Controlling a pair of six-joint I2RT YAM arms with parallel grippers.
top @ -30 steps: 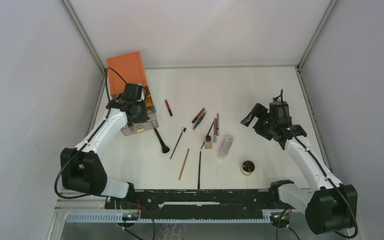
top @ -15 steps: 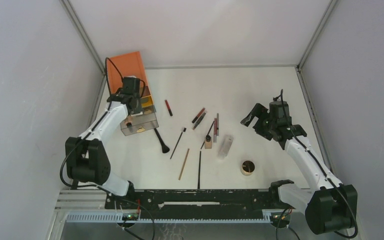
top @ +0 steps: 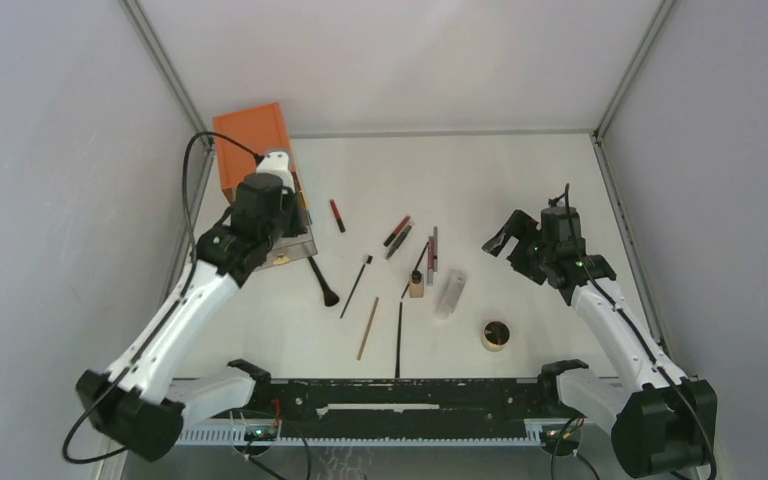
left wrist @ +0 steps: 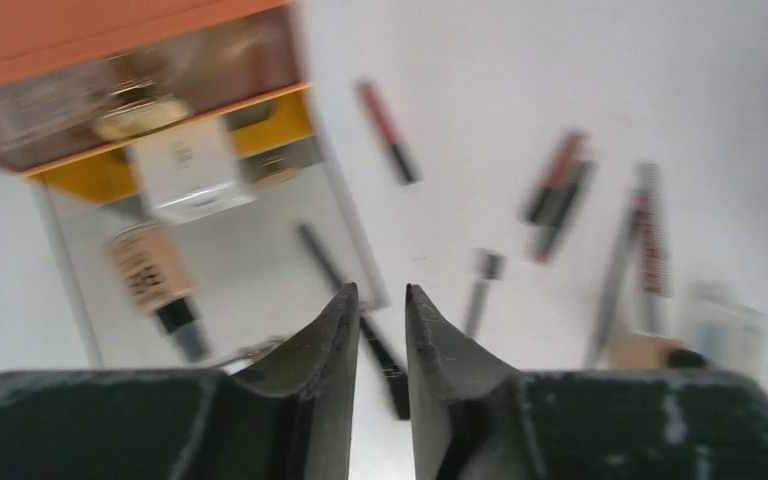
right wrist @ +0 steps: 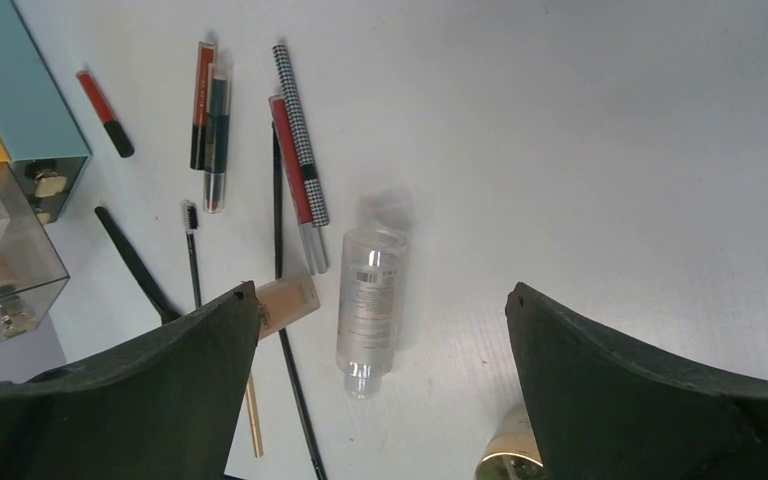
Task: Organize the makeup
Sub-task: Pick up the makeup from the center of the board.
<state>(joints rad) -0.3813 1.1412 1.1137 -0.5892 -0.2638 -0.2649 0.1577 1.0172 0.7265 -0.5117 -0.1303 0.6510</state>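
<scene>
The makeup lies loose mid-table: a black brush, a wooden pencil, a red pencil, a clear tube and a round jar. My left gripper hovers over the front right corner of the pulled-out clear drawer. Its jaws are a narrow gap apart and hold nothing. In the drawer lie a tan bottle and a white box. My right gripper hangs wide open and empty above the clear tube and the jar.
The orange box stands at the back left against the wall. Its clear drawer juts out toward the middle. More pencils and tubes lie close together at the centre. White enclosure walls close in both sides.
My left arm has risen and swung so its elbow now reaches down toward the near edge. Its jaws have parted slightly. The right arm has barely shifted.
</scene>
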